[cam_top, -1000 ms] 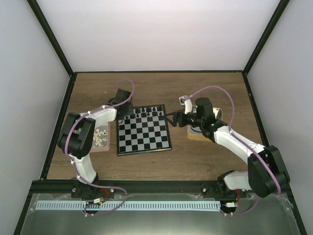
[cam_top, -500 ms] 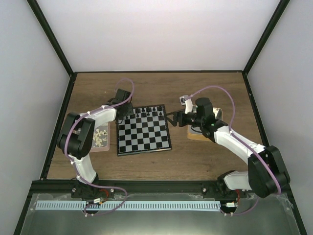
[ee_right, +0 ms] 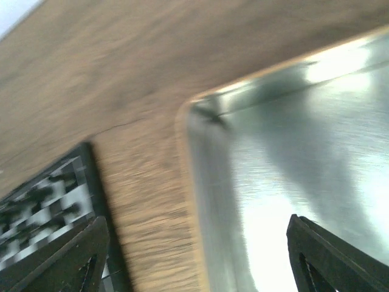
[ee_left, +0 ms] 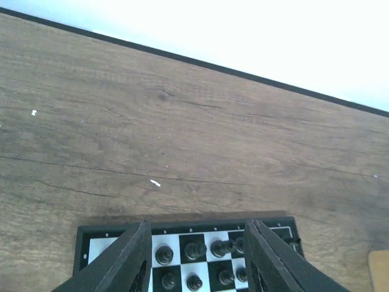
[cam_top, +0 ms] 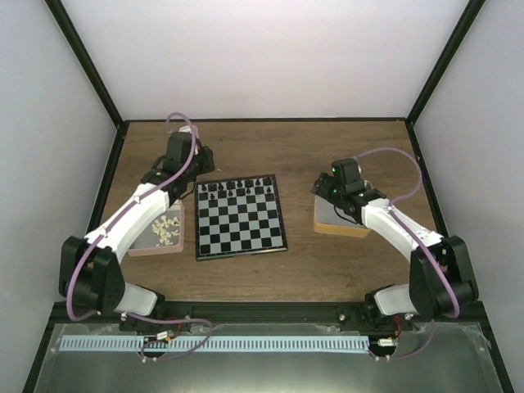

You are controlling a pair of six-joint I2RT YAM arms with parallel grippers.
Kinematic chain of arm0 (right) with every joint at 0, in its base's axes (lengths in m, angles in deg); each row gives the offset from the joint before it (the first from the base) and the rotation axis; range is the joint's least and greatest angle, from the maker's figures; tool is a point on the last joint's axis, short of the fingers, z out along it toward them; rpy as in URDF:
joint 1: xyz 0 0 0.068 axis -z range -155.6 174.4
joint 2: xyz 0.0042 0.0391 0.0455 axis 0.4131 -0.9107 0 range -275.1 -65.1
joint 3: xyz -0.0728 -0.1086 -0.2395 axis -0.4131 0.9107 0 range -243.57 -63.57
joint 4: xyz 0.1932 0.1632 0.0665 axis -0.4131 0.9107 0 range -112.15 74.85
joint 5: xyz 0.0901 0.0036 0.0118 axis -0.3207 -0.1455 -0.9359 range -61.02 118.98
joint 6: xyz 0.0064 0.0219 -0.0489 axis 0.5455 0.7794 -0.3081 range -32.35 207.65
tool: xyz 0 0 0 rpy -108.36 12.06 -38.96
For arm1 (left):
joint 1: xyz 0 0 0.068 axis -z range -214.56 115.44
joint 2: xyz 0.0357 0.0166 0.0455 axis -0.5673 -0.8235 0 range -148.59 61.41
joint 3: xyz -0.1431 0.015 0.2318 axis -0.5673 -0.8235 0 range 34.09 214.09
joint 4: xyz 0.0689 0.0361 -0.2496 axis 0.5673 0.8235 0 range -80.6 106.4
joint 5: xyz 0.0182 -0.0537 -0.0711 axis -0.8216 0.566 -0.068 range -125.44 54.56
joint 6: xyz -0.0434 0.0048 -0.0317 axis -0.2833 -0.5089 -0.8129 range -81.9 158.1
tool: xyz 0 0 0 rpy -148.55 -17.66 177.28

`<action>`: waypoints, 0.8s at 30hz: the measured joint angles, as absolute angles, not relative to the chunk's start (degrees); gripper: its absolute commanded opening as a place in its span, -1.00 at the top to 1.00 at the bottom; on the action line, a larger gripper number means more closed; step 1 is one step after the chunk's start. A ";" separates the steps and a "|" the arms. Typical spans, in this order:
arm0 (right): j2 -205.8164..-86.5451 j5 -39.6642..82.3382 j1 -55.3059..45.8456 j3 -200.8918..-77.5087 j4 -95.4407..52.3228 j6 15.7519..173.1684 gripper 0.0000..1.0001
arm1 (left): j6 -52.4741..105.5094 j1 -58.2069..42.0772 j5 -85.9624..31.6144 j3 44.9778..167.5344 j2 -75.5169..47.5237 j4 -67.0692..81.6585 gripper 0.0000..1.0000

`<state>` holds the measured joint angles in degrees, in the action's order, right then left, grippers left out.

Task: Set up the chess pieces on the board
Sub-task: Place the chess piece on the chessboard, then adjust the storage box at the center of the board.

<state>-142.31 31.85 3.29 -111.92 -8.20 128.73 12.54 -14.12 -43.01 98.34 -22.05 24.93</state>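
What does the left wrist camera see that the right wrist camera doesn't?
Only the left wrist view: the far rim of the board seen sharply, black chess pieces standing in two rows on it, and the black rail behind the table.

Only the right wrist view: the shiny inside of a metal tin with a tan rim; no pieces show in the part seen.

Both: the wooden table, the board with pieces (blurred at lower left in the right wrist view), and an open, empty gripper: the left gripper and the right gripper.
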 measured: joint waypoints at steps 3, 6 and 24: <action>-144.67 34.37 6.62 -111.92 -4.77 132.44 -0.67 | 12.27 -14.12 -41.52 96.65 -18.18 24.97 0.10; -147.23 34.61 9.20 -112.47 -3.72 135.46 -0.66 | 11.90 -14.12 -39.34 94.55 -15.87 25.15 0.10; -164.93 38.32 16.26 -126.63 -4.00 145.27 0.14 | 11.27 -14.12 -34.97 90.86 -13.57 26.26 0.09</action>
<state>-164.93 38.32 16.26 -126.63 -4.00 145.27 11.27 -14.12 -34.97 90.86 -13.57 26.26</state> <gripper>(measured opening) 0.503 0.456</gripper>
